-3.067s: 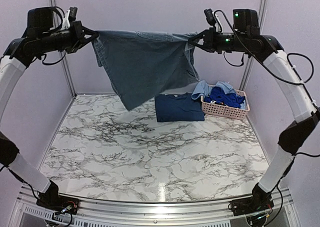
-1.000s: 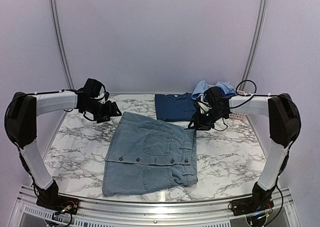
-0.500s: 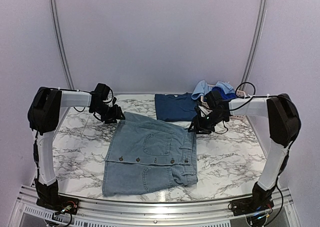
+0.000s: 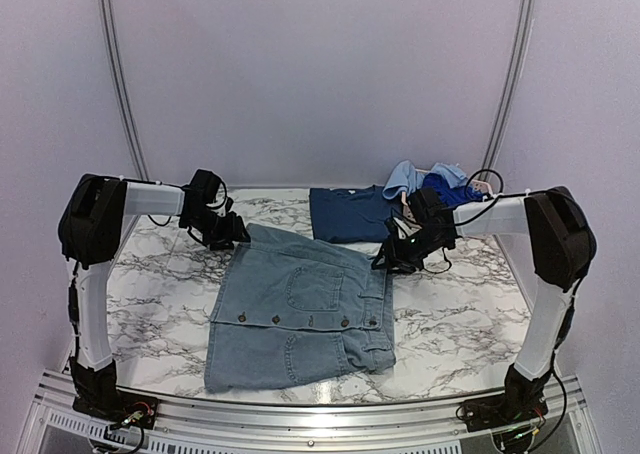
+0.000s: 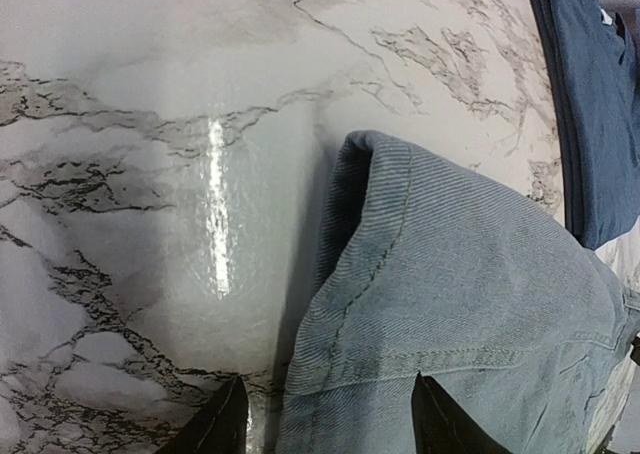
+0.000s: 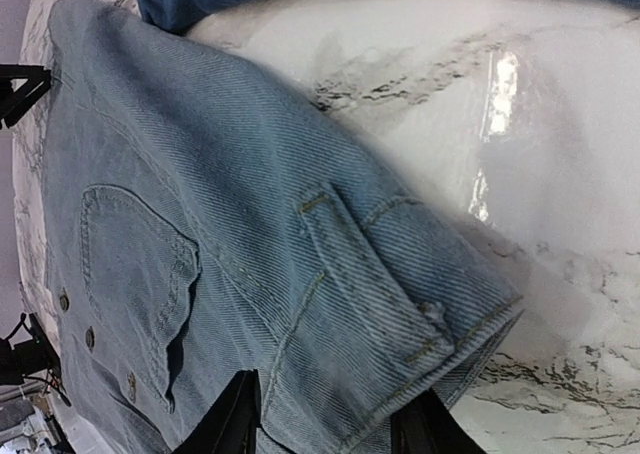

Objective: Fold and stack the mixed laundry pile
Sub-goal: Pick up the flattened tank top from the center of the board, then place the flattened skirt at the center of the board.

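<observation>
While the denim piece [image 4: 300, 309] lies flat, we see left gripper [image 5: 328, 414] and right gripper [image 6: 330, 414] jaws apart, each straddling 1 far corner.

Surface: marble-pattern table [image 4: 460, 324] | centre: light-blue denim piece [image 4: 300, 314] lying flat, pockets up | far side: folded navy shirt [image 4: 345, 214] | far-right corner: heaped blue garments [image 4: 425, 179], possibly not directly on the top

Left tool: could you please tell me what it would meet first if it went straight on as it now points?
The left tool would first meet the folded edge of the light-blue denim garment just ahead, though depth is unclear.
</observation>
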`<state>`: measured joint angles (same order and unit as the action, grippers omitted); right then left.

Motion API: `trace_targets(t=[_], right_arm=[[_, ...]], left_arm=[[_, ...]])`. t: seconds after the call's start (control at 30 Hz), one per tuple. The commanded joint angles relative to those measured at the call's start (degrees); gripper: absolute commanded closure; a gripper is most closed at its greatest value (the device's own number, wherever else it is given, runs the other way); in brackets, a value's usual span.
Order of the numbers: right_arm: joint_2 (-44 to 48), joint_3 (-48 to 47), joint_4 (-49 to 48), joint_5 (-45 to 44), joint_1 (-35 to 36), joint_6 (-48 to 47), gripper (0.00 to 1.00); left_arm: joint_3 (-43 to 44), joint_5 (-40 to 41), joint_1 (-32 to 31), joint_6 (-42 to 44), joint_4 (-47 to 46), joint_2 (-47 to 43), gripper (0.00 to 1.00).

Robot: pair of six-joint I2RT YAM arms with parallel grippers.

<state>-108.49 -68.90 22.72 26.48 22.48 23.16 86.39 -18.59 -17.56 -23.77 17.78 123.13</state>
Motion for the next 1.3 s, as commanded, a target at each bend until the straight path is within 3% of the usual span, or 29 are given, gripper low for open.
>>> trace_targets(t=[0.0,0.1,0.17,0.3,0.5,0.7,1.27], right_arm=[[-0.67,0.90,-3.20,3.32,0.05,1.41,0.61],[-0.82,1.76,-4.02,3.89,0.17,1.55,0.61],[-0.97,1.98,-4.22,4.16,0.17,1.46,0.63],[-0.59,1.57,-4.60,4.15,0.19,1.56,0.74],[1.73,-0.77,-4.29,3.88,0.20,1.21,0.98],[7.72,-3.03,-3.60,1.30,0.18,-0.34,1.00],[32.35,-16.41,4.84,-4.75,0.20,-4.78,1.00]], left_arm=[[0.22,0.49,0.16,-0.34,0.86,1.71,0.40],[0.89,-0.25,0.17,-0.17,0.85,2.96,0.39],[1.41,-1.73,0.17,-0.12,0.85,3.82,0.44],[2.28,-3.94,0.14,0.21,0.38,4.42,0.64],[2.38,-3.45,0.20,0.07,-0.24,0.86,1.00],[1.62,-1.86,0.17,0.53,-0.88,-7.14,1.00],[2.65,0.30,0.21,-0.19,-1.24,-42.01,1.00]])
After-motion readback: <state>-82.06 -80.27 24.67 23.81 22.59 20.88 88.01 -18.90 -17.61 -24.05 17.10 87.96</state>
